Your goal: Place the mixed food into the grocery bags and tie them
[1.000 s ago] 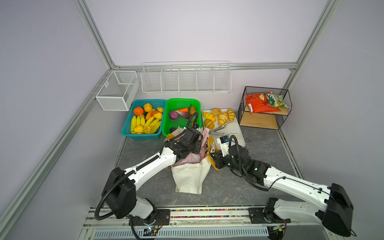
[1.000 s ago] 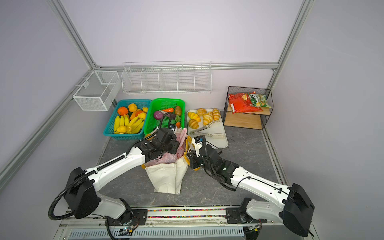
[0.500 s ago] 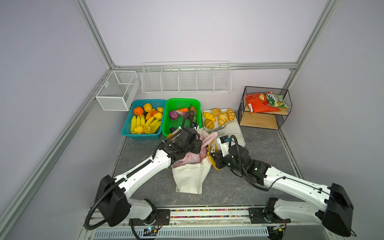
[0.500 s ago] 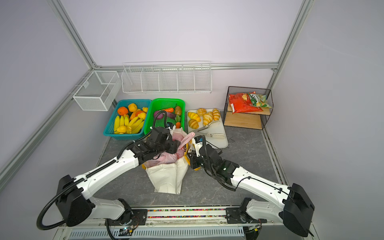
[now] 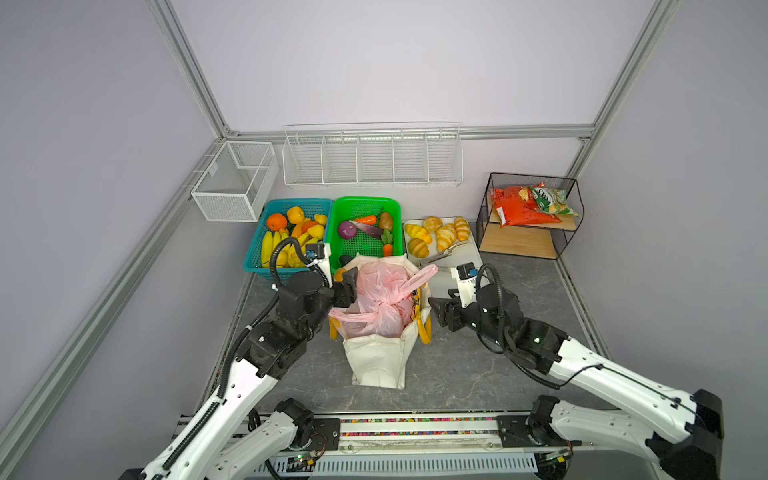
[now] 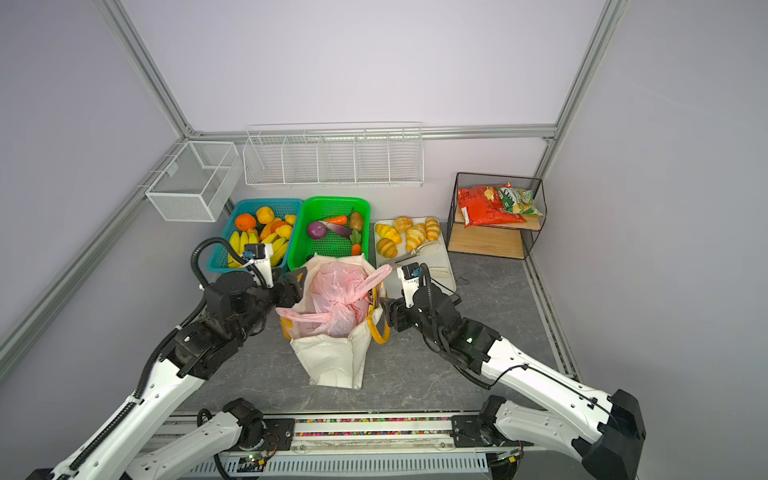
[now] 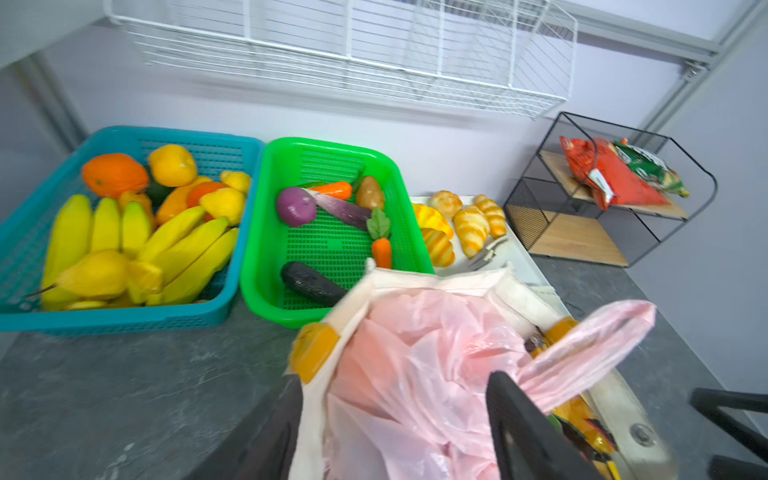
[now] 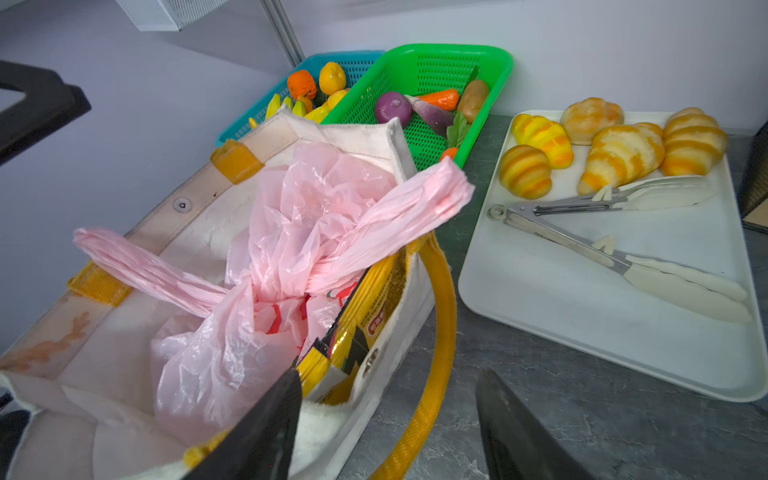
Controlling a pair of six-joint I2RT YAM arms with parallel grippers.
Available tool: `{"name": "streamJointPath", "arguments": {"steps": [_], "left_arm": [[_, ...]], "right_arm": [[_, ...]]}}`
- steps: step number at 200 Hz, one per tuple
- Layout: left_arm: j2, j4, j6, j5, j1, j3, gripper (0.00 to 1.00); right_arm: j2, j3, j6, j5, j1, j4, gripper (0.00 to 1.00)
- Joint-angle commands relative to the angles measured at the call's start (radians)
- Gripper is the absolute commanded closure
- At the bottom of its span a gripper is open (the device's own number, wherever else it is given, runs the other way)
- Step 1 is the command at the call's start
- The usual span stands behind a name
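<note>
Right wrist view gives you what no other view does: a yellow snack packet (image 8: 357,328) standing on edge inside the cream tote (image 8: 199,216), wedged between the tote wall nearest the right tool (image 8: 388,376) and the pink bag (image 8: 291,216). Read this tool as wide open. Its dark fingers stand well apart, and the tote's yellow handle (image 8: 440,332) passes loose between them.

Left wrist view shows you the dark eggplant (image 7: 311,282) and the purple onion (image 7: 296,206). Both lie in the green basket (image 7: 257,257) beyond the left tool (image 7: 395,380). That tool is also wide: its fingers straddle the tote's near rim and part of the pink bag, and no pinch is visible.

Both top views place the tools at opposite sides of the tote, which stands on the bench (image 5: 478,365).

One second ago the left tool sat over the tote mouth, buried in bunched pink film. It now stands back at the rim. The right tool has kept its station beside the tote. The pink loops now lie free on either side of the knot (image 8: 266,286).

Note the materials:
- **Pink bag:** thin, translucent, crinkled film, with handles twisted into ropes at the knot.
- **Tote:** stiff, boxy canvas with woven webbing handles.
- **Basket:** perforated moulded plastic.
- **Bench:** grey with a stone pattern.
</note>
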State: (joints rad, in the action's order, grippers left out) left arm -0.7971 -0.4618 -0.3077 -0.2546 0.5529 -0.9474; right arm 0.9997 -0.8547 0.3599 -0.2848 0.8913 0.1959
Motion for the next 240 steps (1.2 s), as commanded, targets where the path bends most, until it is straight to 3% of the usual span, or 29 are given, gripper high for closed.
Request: {"name": "streamJointPath", "arguments": {"steps": [1,34,59,90,113,128,159,186,240], "left_arm": [[0.074,-0.05,-0.066,0.014,-0.08,0.045,0.25],[0.136,0.006,-0.097,0.055,-0.218,0.118,0.18],[0.159,0.133,-0.071,-0.081,-0.263,0.2,0.12],[0.141,0.358,0.009,-0.304,-0.304,0.319,0.06],[0.08,0.535,0.077,-0.376,-0.364,0.412,0.01],[-0.003,0.608,0.101,-0.339,-0.44,0.453,0.01],[-0.187,0.813,0.098,-0.136,-0.601,0.545,0.0],[-0.334,1.025,0.095,-0.024,-0.606,0.585,0.0],[-0.545,1.263,0.15,0.09,-0.606,0.614,0.01]], "right_arm": [[-0.042,-0.058,-0.1,-0.12,-0.015,0.095,0.22],[-0.066,-0.083,-0.177,-0.285,-0.057,0.177,0.0],[-0.078,-0.053,-0.201,-0.354,-0.142,0.158,0.11],[-0.05,-0.031,-0.197,-0.31,-0.328,0.112,0.11],[0.003,0.037,-0.195,-0.288,-0.461,0.046,0.11],[0.033,0.086,-0.192,-0.247,-0.547,-0.024,0.11],[0.092,0.2,-0.194,-0.182,-0.68,-0.2,0.11],[0.173,0.259,-0.246,-0.186,-0.738,-0.341,0.11],[0.341,0.388,-0.353,-0.179,-0.761,-0.699,0.11]]}}
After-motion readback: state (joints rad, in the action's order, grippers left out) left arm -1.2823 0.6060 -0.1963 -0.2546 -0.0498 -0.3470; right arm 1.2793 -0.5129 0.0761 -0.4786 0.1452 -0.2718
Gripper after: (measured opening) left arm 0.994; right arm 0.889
